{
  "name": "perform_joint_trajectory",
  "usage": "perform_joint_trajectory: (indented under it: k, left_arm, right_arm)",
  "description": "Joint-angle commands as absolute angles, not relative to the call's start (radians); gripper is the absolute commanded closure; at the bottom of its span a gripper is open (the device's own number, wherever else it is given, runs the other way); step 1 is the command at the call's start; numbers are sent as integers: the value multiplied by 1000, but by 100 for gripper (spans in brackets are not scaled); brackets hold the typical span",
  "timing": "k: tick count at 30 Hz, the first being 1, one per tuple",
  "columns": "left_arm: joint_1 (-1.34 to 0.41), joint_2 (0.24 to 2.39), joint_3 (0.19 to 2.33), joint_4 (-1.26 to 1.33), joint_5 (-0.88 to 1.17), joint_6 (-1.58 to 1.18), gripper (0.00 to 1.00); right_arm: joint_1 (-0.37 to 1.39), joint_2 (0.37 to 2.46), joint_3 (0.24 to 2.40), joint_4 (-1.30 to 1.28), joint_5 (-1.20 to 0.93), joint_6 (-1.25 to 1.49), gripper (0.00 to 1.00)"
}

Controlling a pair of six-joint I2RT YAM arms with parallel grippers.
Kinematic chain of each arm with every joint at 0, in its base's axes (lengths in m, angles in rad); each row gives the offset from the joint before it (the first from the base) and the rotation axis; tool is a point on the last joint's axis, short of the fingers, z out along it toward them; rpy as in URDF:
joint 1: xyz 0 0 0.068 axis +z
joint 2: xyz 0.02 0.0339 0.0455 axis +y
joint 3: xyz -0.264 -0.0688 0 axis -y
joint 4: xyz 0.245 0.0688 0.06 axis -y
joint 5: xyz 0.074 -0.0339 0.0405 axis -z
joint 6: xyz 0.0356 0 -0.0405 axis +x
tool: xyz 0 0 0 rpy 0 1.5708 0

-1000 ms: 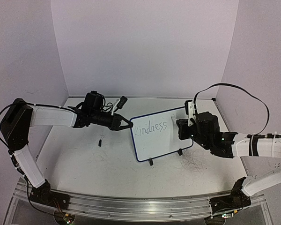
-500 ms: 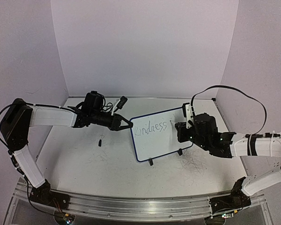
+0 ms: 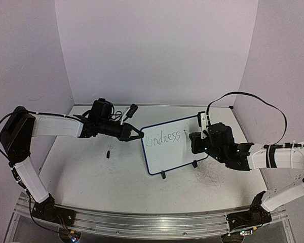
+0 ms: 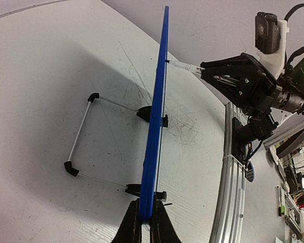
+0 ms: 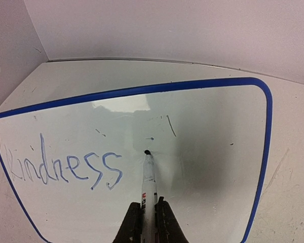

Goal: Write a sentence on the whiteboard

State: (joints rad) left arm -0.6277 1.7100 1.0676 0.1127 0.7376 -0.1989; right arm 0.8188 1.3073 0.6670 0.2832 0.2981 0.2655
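**A:** The sentence (image 5: 71, 169) so far is one word, "Kindness", at the upper left of the whiteboard (image 3: 175, 152). A short slanted stroke and a few specks lie to the right of it.

**B:** Board position?

**A:** Propped on its clip feet near the middle of the worktop (image 3: 91, 172), a little toward the right edge. The left end effector (image 4: 147, 215) is clamped on the blue frame at the board's left side, bracing it.

**B:** Pen?

**A:** The marker (image 5: 150, 177) is gripped in the right end effector (image 5: 148, 215), jaws closed on the barrel. The tip is at the board, just right of the final "s". It looks like contact, but I'm not certain.

**B:** Change over the last second?

**A:** The right arm has dipped a little. The left arm and the board are as before. No new letters.

**B:** Meaning?

**A:** My read is that it's adding a mark after the word. Little of the sentence seems still to be written. The risk is that pen pressure rocks the propped board if the left clamp slips.
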Motion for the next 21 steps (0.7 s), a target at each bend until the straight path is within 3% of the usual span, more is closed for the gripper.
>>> perform_joint_trajectory:
  k: [1, 21]
  left_arm:
    - [-627, 1692, 1097, 59, 690, -135, 100]
    - [-630, 1695, 1098, 55, 688, -132, 100]
  right_arm:
    - [812, 1315, 657, 249, 300, 295, 100]
    - [814, 1266, 628, 266, 260, 335, 100]
